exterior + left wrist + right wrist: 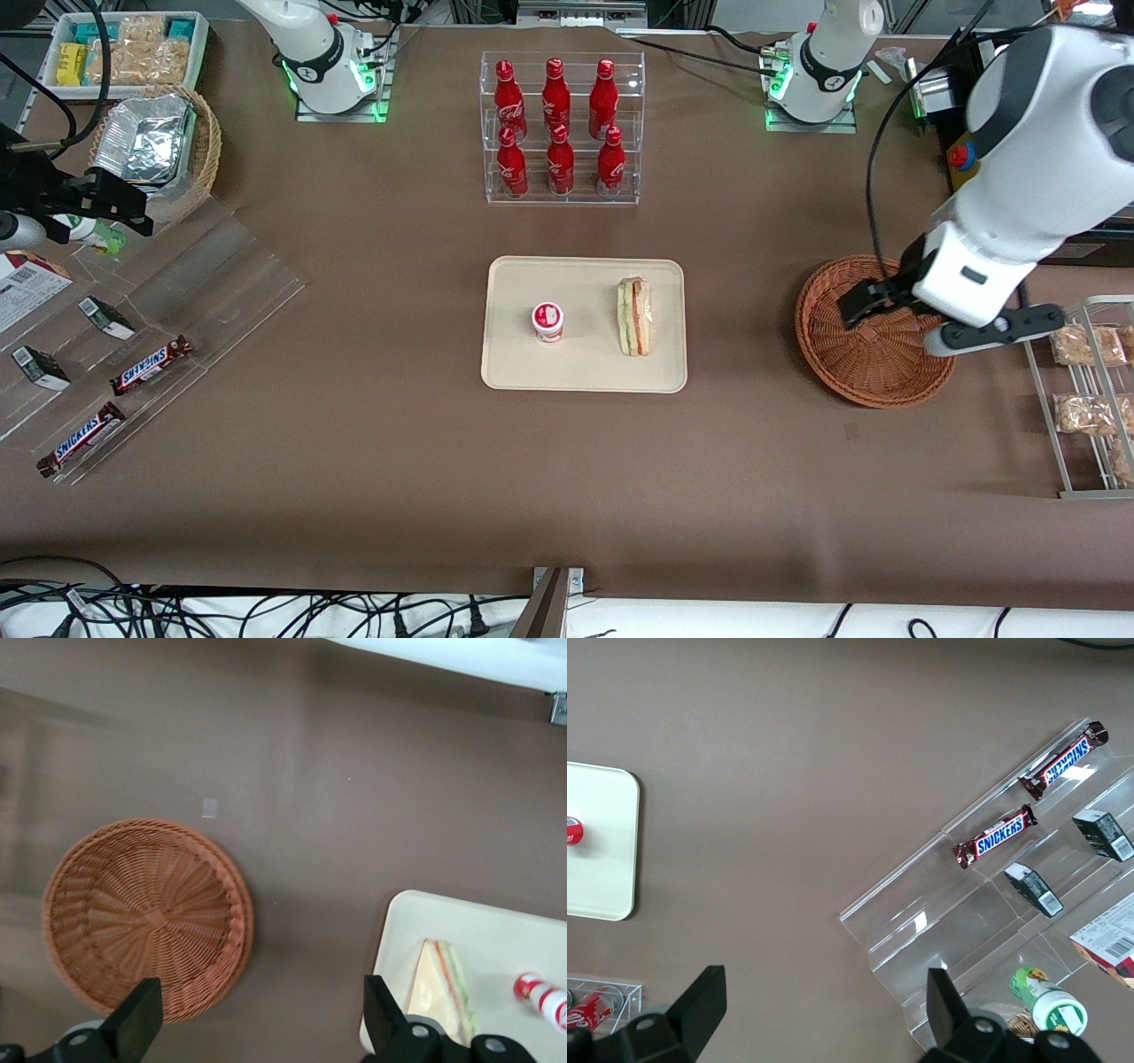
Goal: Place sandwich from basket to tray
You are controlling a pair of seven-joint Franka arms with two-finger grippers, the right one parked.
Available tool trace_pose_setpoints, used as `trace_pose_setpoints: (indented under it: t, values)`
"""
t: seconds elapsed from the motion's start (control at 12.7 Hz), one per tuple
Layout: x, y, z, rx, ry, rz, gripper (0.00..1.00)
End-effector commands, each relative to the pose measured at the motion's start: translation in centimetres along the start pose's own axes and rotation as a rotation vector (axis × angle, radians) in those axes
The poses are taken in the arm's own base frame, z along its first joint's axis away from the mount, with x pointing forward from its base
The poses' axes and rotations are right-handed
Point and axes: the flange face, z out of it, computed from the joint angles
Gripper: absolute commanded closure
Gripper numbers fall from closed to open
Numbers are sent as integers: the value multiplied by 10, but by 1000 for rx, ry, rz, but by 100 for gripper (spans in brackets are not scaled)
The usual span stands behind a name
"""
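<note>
On the tray [585, 368], well apart from my claw [895, 321] toward the parked arm's end of the bench [567, 478], lies the sandwich [634, 316]. It rests on its side, filling layers showing along the edge. Small red-and-white cup [547, 322] shares the tray, beside the sandwich, not touching it.

Basket [873, 381] sits directly under my claw; I see nothing in it, only bare weave in the wrist view [146, 917]. Claw hangs above the basket's part farther from the front camera, clear of the wicker. Fingers [137, 1017] spread wide, nothing between them. Wrist view also catches the tray corner [403, 912] with the sandwich [438, 992] and cup [540, 997] on it.

Farther from the front camera than the tray, a clear rack of red bottles [558, 124]. Near my claw, at the working arm's end, a metal rack with snack packets [1085, 403]. At the parked arm's end, chocolate bars [151, 365] on a clear stepped stand.
</note>
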Motion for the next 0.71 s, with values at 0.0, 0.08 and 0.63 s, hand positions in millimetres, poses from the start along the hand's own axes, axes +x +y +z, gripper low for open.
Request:
trace_pose_setpoints:
  t: [0.0, 0.08, 0.63]
  values:
    - [-16, -25, -23, -8, -30, 101, 0]
    - [-20, -39, -28, -6, -36, 138, 0]
    - [-32, -85, -40, 1, -64, 337, 0]
